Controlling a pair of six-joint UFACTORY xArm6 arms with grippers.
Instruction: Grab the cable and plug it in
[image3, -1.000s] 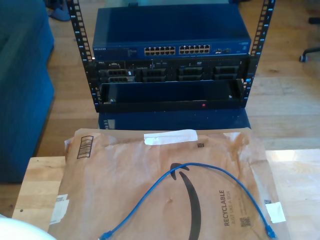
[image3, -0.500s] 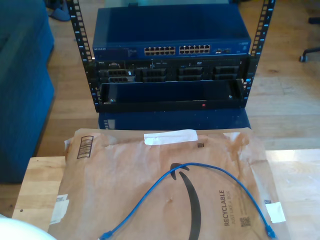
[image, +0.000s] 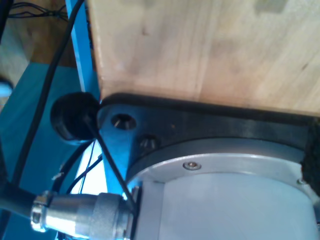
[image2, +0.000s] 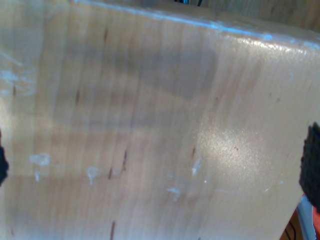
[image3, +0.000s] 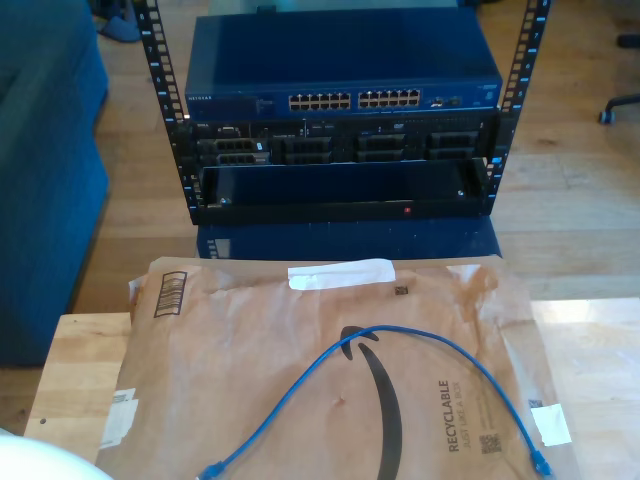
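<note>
The cable (image3: 400, 334) is thin and bright blue. It lies in an arch on a brown paper mailer (image3: 250, 340) in the exterior view, with one plug (image3: 212, 470) near the bottom edge and the other plug (image3: 540, 464) toward the exterior view's lower right. Behind the table stands a rack with a blue network switch (image3: 340, 60) and its row of ports (image3: 355, 100). My first gripper (image: 157, 170) looks at a wooden edge and a grey arm base, with one dark pad (image: 312, 165) at the frame's edge. My second gripper (image2: 156, 162) faces bare wood, its pads (image2: 311, 160) far apart, nothing between them.
The mailer rests on a wooden table (image3: 80, 370). A white rounded part (image3: 25, 460) shows at the exterior view's lower left corner. A blue sofa (image3: 40, 180) stands at that view's left and a chair base (image3: 620, 105) at its right. Black server units (image3: 340, 145) sit under the switch.
</note>
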